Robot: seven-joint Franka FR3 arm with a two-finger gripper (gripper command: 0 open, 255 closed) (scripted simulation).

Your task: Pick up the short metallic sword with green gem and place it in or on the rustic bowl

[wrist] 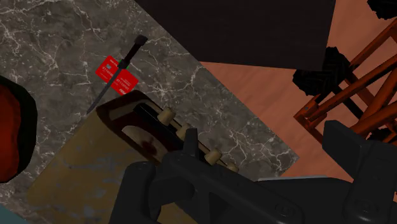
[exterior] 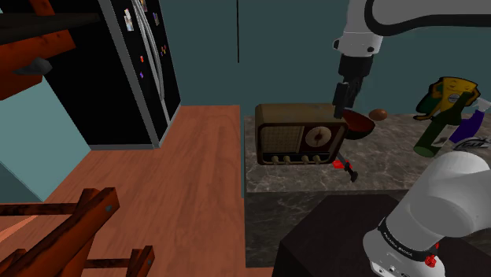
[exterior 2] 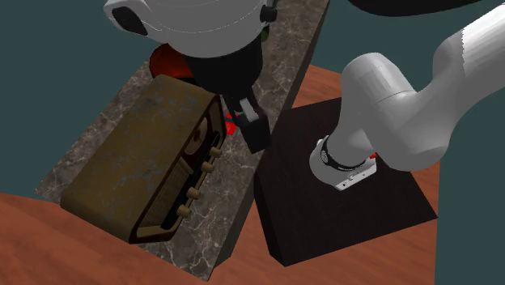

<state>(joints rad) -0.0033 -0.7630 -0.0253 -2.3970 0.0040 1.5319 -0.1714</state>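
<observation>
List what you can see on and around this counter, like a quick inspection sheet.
Surface: dark marbled counter, with the robot's black stand beside it.
Job's things: short dark sword lying across a red card on the counter by the radio's knobbed face; red bowl near the radio's far end, apart from the sword.
Clutter: old brown radio; small brown rounded thing; green bottle; spray bottle.
Grippers: gripper open, holding nothing, hovering over the counter by the radio.
Cables: nothing seen.
Surroundings: black fridge, wooden floor, wooden chair.
</observation>
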